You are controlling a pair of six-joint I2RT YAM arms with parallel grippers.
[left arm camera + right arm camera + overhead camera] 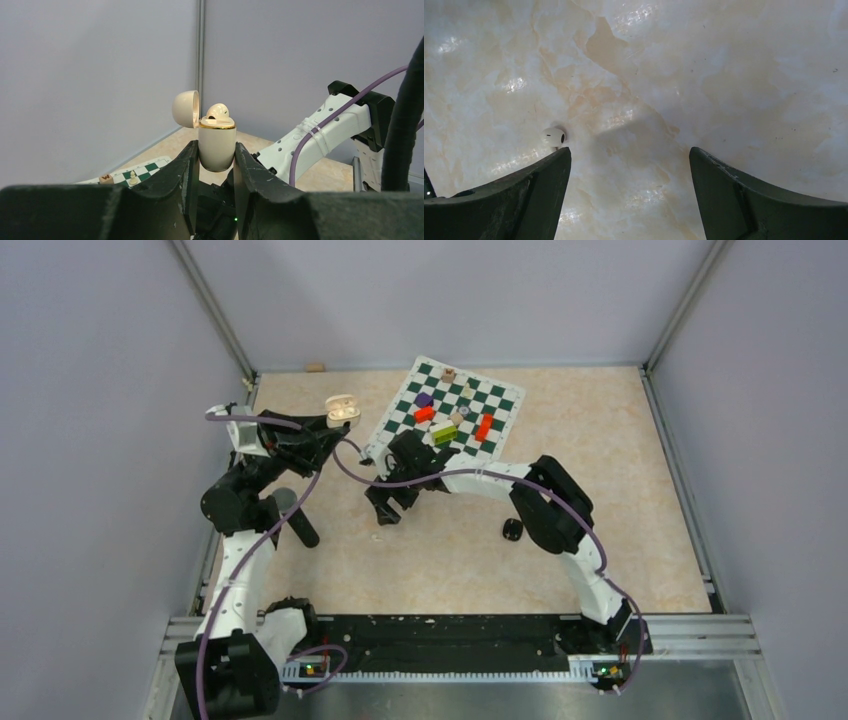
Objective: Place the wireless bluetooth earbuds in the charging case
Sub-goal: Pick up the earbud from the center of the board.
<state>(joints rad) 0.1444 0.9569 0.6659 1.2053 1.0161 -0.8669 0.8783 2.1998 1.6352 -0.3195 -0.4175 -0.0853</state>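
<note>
Grey walls (450,290), marbled beige tabletop (650,490).

Robotics lab test cell: plain grey panel walls (100,390), aluminium frame posts (214,312), marble-patterned tabletop (450,560) beneath the right gripper (629,152).

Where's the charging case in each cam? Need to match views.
Top external: the cream charging case, lid open, sits in the left gripper, left of the chessboard.
Left wrist: centre frame, clamped by that gripper, with a seated earbud in it.
Right wrist: not in it; only a loose earbud on the tabletop.
Shared landmark: the chessboard, at lower left in the left wrist view and absent from the right wrist view.
</note>
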